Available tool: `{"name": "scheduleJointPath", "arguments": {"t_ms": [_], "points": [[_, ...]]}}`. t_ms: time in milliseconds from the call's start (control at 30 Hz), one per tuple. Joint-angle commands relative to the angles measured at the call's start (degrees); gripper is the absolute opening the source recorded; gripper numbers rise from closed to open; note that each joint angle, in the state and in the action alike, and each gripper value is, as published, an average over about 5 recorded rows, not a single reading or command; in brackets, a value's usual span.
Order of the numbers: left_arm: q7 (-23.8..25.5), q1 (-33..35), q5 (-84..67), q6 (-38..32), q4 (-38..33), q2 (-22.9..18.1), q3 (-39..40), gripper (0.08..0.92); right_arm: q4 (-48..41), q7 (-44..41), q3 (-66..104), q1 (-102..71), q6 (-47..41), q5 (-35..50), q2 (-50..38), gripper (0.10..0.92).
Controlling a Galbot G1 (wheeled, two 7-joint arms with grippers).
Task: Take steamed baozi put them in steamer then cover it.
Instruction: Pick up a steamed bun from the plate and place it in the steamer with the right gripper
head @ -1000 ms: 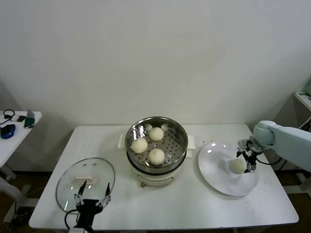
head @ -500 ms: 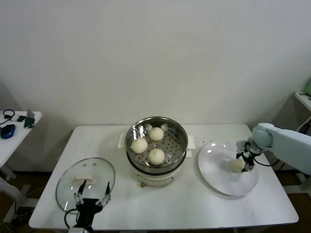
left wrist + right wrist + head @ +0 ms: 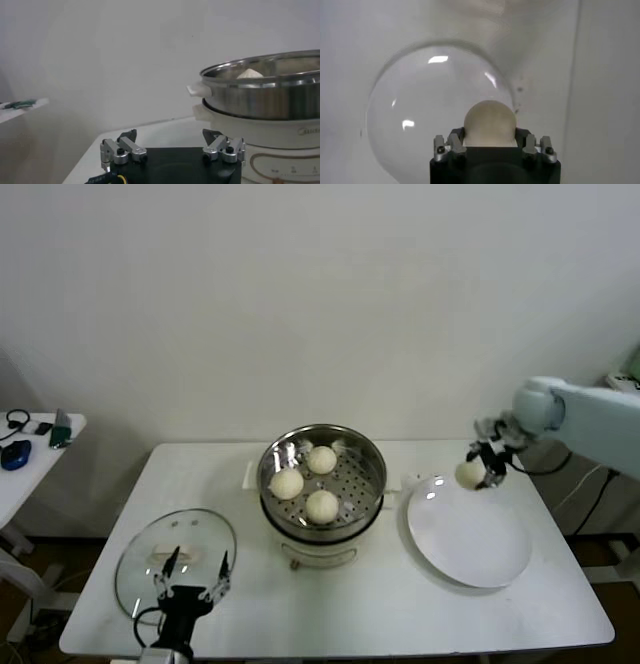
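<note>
The steel steamer (image 3: 350,484) stands mid-table on its cream base and holds three baozi (image 3: 322,506). A further baozi (image 3: 468,475) hangs above the back edge of the white plate (image 3: 470,539), with my right gripper (image 3: 482,467) shut on it. In the right wrist view that baozi (image 3: 489,121) fills the gap between the jaws of the right gripper (image 3: 489,136), above the plate (image 3: 415,105). The glass cover (image 3: 140,569) lies flat at the front left. My left gripper (image 3: 192,574) waits open over its near edge; the left gripper (image 3: 170,139) faces the back wall.
A side table (image 3: 30,454) with small items stands at the far left. A cable trails from the right arm past the table's right edge. Bare tabletop (image 3: 400,604) stretches in front of the steamer and plate.
My right gripper closed on the baozi that lay on the plate and lifted it up and back, toward the plate's far edge. The plate is now bare. The left arm stayed put.
</note>
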Motion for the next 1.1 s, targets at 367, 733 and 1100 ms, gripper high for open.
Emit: {"name": "scheduleJointPath", "arguments": {"t_ms": [367,733,1100], "points": [[0.1,-0.8,-1.6,0.3,-0.1,0.8,-0.5,0.823,8.3,7.5,-4.5,6.5,-9.9,22.6,23.0,0.670],[0.3,-1.3,-2.4,0.7,0.8,1.2,-1.3,0.823,-5.3,8.9,-2.0,-5.0,-10.2,18.1,31.9,0.678],[0.3,-1.8,-2.6,0.7,1.3,1.1,-1.4,0.823,-7.3,9.3,-2.7,-8.6,-10.2,14.3,31.8,0.688]]}}
